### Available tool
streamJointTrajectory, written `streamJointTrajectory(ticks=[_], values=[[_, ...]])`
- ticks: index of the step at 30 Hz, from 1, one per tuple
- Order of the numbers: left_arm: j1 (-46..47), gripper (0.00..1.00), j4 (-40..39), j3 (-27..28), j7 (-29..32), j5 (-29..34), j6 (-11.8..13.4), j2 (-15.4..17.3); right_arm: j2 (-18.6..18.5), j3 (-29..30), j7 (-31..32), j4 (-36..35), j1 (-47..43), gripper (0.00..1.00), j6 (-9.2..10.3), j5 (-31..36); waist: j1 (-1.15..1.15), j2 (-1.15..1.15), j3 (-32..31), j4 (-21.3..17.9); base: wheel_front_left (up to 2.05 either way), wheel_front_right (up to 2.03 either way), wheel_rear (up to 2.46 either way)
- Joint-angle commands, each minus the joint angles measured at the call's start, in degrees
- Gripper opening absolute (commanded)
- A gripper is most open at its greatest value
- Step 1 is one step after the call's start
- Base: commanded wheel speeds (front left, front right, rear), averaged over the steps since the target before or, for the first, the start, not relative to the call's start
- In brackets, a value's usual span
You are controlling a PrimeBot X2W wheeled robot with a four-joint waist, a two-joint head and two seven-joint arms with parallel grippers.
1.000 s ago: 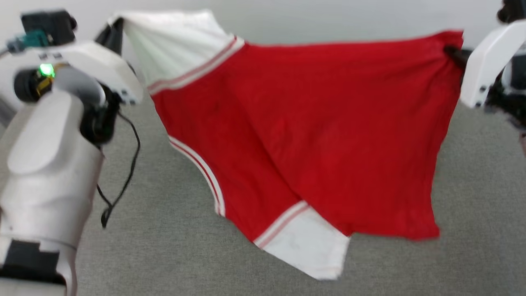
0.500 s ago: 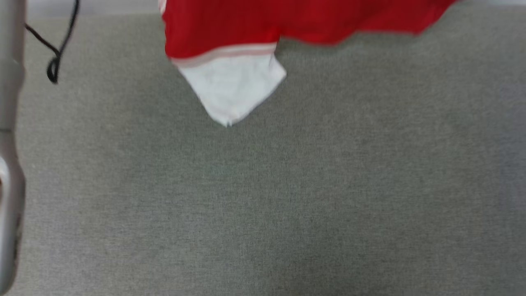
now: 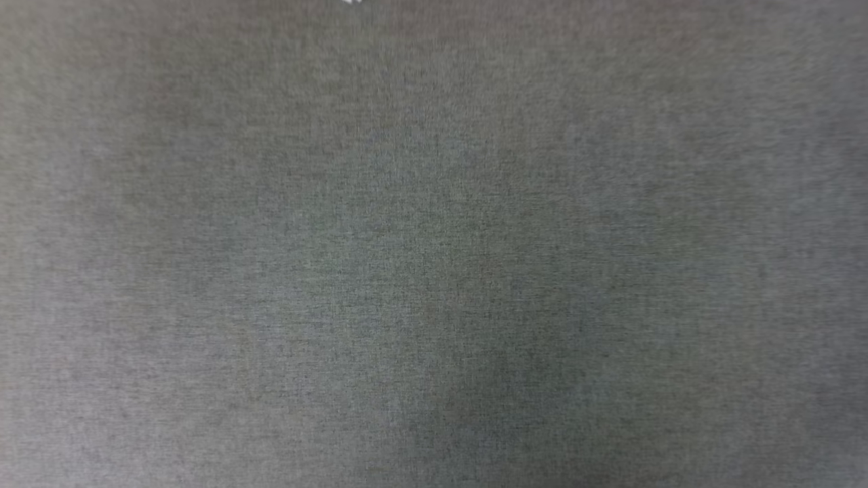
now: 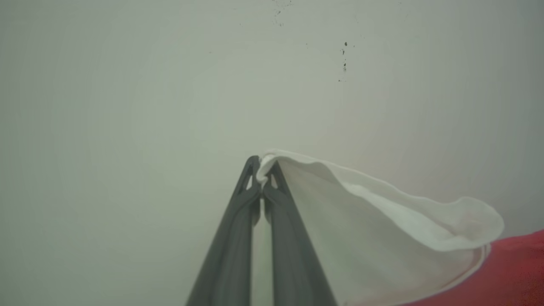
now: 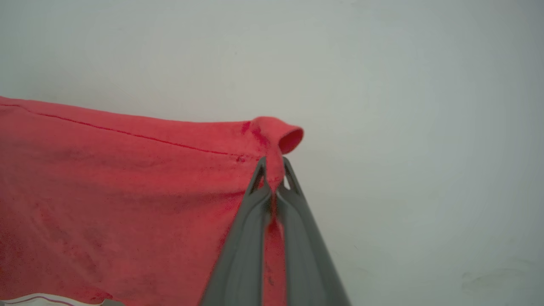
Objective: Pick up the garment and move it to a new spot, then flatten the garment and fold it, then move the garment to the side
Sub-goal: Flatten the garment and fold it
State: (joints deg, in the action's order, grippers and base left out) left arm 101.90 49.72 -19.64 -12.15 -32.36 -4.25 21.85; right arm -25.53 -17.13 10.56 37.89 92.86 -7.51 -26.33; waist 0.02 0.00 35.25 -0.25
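Pale wall [image 4: 127,85] behind, grey fabric counter [image 3: 434,271] below. My left hand [image 4: 263,165] is clamped on the white sleeve [image 4: 361,221], my right hand [image 5: 273,162] on a red corner, of the soft red jersey shirt [image 5: 127,191] hanging between them. Light, limp cloth; corners seem the best holds.

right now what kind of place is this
Probably an indoor robot test area for cloth handling. Clues: a broad grey woven fabric surface, a plain pale wall with a few dark specks, and a red jersey shirt with white sleeves held up in front of that wall.
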Motion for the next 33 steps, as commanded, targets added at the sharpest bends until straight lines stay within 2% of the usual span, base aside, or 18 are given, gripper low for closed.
streamJointTrajectory(ticks=[1,10,17,18,24,29,33], values=[[0.04,0.00,0.19,0.22,-0.36,-0.15,-0.13,0.07,0.24,-0.46,-0.15,0.17,0.89,0.00,0.04,-0.33,-0.02,0.00,1.84,0.36,0.00,0.00,0.00],[-4.38,0.00,2.56,0.73,-2.22,-1.69,-1.21,-0.92,-0.38,-5.52,-0.29,1.56,-0.40,0.00,0.04,-2.22,-0.02,0.00,5.11,1.58,0.00,0.00,0.00],[-14.04,0.00,2.92,1.61,-2.94,-3.76,-2.31,-1.28,-1.64,-9.38,-2.62,1.20,-7.60,0.00,0.04,-5.22,-0.02,0.00,1.91,2.47,0.00,0.00,0.00],[-20.14,0.00,1.63,1.60,-3.07,-4.22,-2.72,-0.69,-2.42,-10.42,-4.34,0.20,-13.08,0.00,0.04,-6.84,-0.02,0.00,-0.56,2.65,0.00,0.00,0.00],[-36.38,0.00,-5.46,3.96,-3.14,-5.10,-2.90,1.26,-4.25,-11.20,-7.91,-1.86,-26.98,0.00,0.04,-10.00,-0.02,0.00,-6.69,2.55,0.00,0.00,0.00],[-51.99,0.00,-12.99,5.68,-3.15,-4.55,-0.33,3.41,-4.05,-10.10,-10.32,-3.01,-39.33,0.00,0.07,-12.26,-0.02,0.00,-12.18,1.89,0.00,0.00,0.00],[-65.02,0.00,-19.52,7.19,-2.78,-6.01,2.93,4.70,-3.38,-9.50,-11.50,-4.62,-48.73,0.00,0.07,-12.85,-0.02,0.00,-16.54,1.11,0.00,0.00,0.00]])
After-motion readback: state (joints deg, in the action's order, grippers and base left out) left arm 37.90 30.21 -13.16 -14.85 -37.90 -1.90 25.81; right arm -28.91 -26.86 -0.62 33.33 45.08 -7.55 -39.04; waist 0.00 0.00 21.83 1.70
